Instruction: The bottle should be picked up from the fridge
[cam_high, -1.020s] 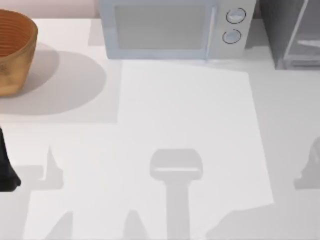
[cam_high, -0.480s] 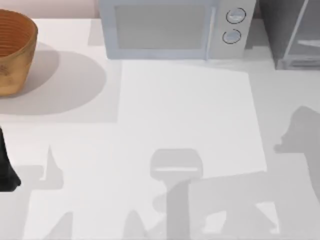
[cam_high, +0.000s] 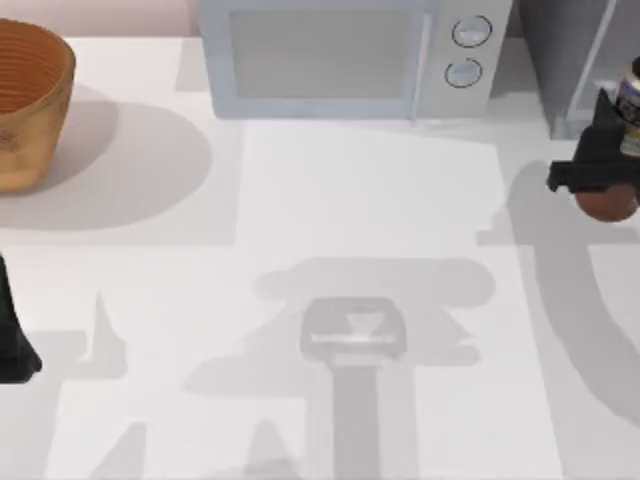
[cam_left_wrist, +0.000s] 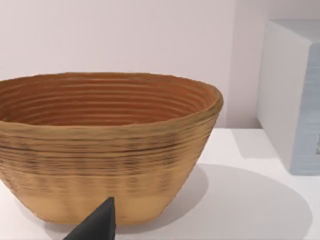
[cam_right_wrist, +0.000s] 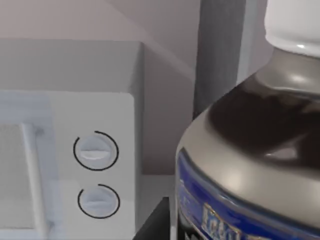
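Observation:
The bottle (cam_high: 608, 204) hangs at the table's far right, just in front of the dark grey fridge (cam_high: 558, 60). It has a blue-and-dark label and a reddish-brown lower body. My right gripper (cam_high: 598, 164) is shut on it around the middle. In the right wrist view the bottle (cam_right_wrist: 250, 150) looms close with its white cap up, one dark finger (cam_right_wrist: 156, 221) beside it and the fridge (cam_right_wrist: 220, 60) behind. My left gripper (cam_high: 12, 340) is parked at the table's left edge, and its fingertip (cam_left_wrist: 99, 224) points at the basket.
A pale microwave (cam_high: 340, 55) with two round knobs stands at the back centre, left of the fridge. A woven brown basket (cam_high: 25, 100) sits at the back left. Arm shadows fall across the white table (cam_high: 370, 190).
My right gripper has come into the top view at the far right with the bottle in it. Its shadow has spread across the table. The left arm has not moved.

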